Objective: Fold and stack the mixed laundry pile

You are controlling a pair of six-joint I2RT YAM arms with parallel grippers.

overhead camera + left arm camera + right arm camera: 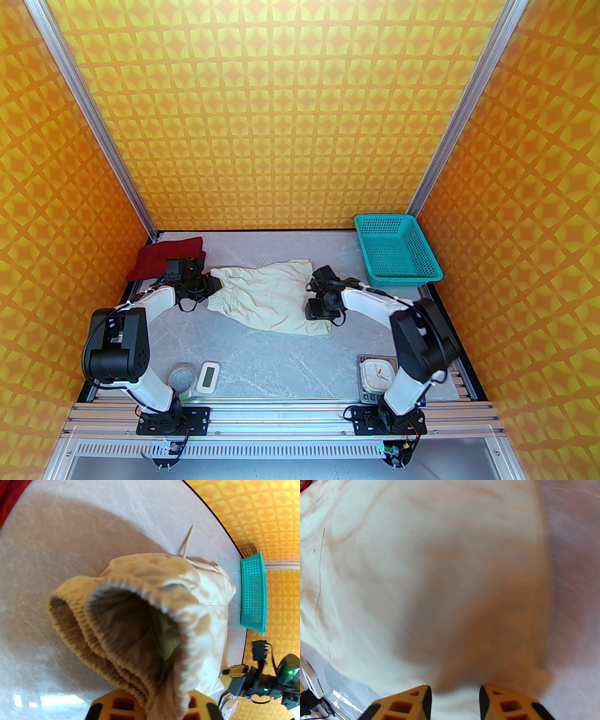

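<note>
The cream-white shorts (267, 295) lie spread on the grey table, waistband to the left. My left gripper (213, 283) is shut on the gathered waistband (140, 611), which bunches up between its yellow fingers (112, 702). My right gripper (313, 315) hovers low over the right leg end of the shorts (417, 573); its jaws stand apart (454, 698) with the cloth just beyond the tips. The dark red shirt (159, 262) lies folded at the back left corner, behind my left arm.
A teal mesh basket (375, 220) stands at the back right corner. Near the front edge sit a white clock (377, 372) on the right, a white handheld device (207, 376) and a round lid (183, 375) on the left. The shorts' drawstring (264, 260) trails toward the back.
</note>
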